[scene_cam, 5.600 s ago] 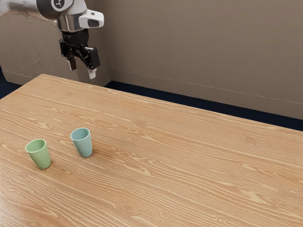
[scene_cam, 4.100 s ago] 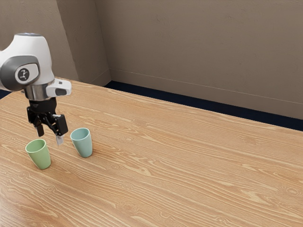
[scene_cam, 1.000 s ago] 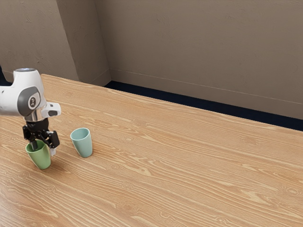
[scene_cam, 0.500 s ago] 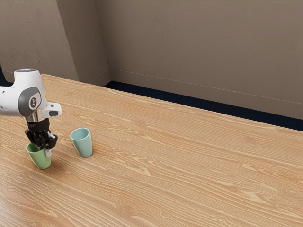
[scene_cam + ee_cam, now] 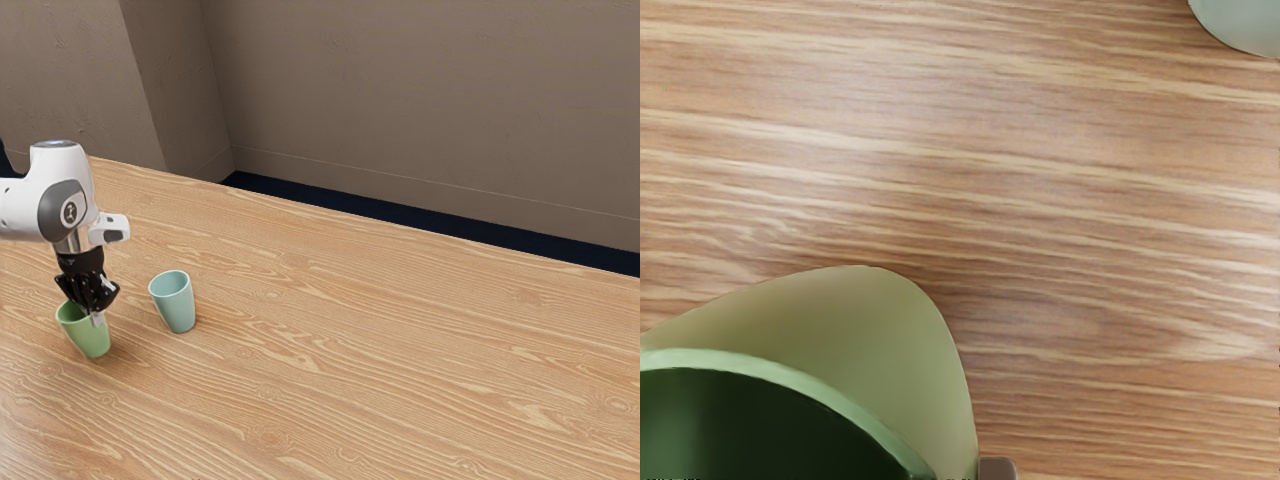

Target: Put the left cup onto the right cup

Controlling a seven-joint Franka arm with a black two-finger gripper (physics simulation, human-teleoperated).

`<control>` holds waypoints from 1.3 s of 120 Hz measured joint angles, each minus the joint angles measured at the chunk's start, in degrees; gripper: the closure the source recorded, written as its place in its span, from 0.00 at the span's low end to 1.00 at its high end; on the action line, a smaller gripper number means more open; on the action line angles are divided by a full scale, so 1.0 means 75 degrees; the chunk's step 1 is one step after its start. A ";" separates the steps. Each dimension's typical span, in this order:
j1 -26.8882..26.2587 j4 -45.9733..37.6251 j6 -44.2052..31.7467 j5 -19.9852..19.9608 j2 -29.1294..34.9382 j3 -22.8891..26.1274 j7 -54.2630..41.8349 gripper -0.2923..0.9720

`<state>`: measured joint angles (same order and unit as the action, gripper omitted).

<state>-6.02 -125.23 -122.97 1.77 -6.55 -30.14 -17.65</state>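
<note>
The pale green tapered cup [image 5: 82, 338] stands upright near the exterior view's left edge of the light wooden table [image 5: 380, 340]; its long axis runs vertical, mouth up and narrow base down; whether the base presses on the wood or sits a hair above it cannot be told. In the wrist view the same cup [image 5: 840, 350] lies just under the hand, its dark inside and bright rim facing the camera. The black two-finger gripper [image 5: 94, 312] comes straight down on the rim at the side toward the exterior view's right, fingers drawn together and pinching the wall there; it is clenched on this cup. The pale blue tapered cup [image 5: 174, 302] stands upright just to the exterior view's right, apart from the green one; its edge [image 5: 1240, 18] shows across bare wood grain [image 5: 1040, 200] from the hand. The white and grey arm [image 5: 55, 195] bends over from the left. Earlier the fingers straddled the rim spread wide; now they are closed; both cups stand where they stood at the start.
</note>
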 joint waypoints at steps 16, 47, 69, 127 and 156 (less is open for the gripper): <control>-0.0021 0.0421 0.0276 0.0055 0.0002 0.0001 0.0024 0.85; -0.0103 0.1422 0.0948 0.0078 -0.0001 0.0016 0.0045 0.85; -0.0186 0.2067 0.1334 0.0015 -0.0008 0.0073 0.0058 0.85; -0.0188 0.3921 0.2137 -0.0190 -0.0840 0.0930 0.0354 0.85; -0.0182 0.4173 0.2315 -0.0327 -0.1141 0.1334 0.0523 0.85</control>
<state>-7.39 -93.93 -105.61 -0.68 -15.10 -20.14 -13.73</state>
